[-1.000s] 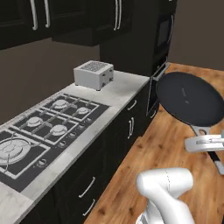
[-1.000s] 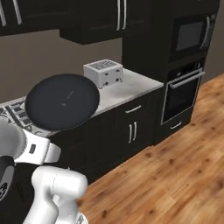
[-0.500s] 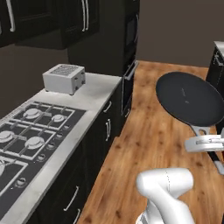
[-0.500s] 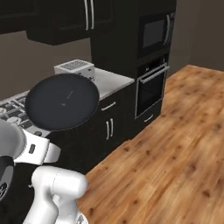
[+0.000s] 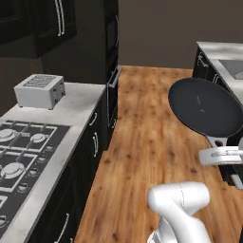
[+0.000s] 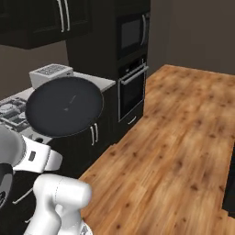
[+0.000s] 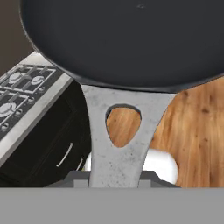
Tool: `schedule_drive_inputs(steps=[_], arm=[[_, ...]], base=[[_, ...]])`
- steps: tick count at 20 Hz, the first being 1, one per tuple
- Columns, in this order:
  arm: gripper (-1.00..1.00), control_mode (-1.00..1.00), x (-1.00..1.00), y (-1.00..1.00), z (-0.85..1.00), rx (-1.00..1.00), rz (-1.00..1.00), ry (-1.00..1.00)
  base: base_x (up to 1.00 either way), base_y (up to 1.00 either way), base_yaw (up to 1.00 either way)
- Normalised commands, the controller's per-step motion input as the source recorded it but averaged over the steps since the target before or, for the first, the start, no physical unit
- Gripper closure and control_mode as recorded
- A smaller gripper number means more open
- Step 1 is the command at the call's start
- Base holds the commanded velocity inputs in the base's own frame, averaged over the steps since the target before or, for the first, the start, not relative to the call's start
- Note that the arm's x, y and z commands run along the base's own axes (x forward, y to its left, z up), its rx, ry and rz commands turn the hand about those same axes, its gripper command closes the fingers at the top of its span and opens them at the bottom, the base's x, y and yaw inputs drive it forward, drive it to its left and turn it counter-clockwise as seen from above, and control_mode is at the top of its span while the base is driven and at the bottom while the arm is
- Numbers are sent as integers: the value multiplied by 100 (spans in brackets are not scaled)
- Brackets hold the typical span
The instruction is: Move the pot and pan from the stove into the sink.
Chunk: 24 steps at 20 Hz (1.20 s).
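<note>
The black pan [image 5: 205, 107] is held up in the air over the wood floor, tilted so its round face shows, with my gripper [image 5: 221, 151] shut on its grey handle [image 7: 117, 144]. The right base view has the pan [image 6: 64, 106] in front of the counter, above my gripper [image 6: 40, 146]. The stove [image 5: 19, 156] lies at the lower left, its burners bare where visible. A grey recess in the far right counter looks like the sink [image 5: 231, 66]. The pot is out of view.
A white toaster [image 5: 39, 90] stands on the marble counter [image 5: 78, 102] beyond the stove. A tall dark cabinet with a built-in oven [image 6: 133, 89] ends that counter run. Open wood floor [image 6: 183, 137] stretches between the two counters.
Both base views have swung to the right, so the stove and toaster slid left and the far counter came into view. The pan stays in my grip at the same place in the views.
</note>
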Motion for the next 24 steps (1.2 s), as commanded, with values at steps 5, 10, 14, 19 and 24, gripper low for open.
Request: schedule_drive_inputs(steps=[5,10,14,19,24], arm=[[100,100,0,0,0,0,0,0],[100,100,0,0,0,0,0,0],[100,100,0,0,0,0,0,0],[100,100,0,0,0,0,0,0],[100,100,0,0,0,0,0,0]], base=[[-5,-36,-28],[-12,-40,-25],[-3,-7,-4],[21,5,-3],[57,14,-7]])
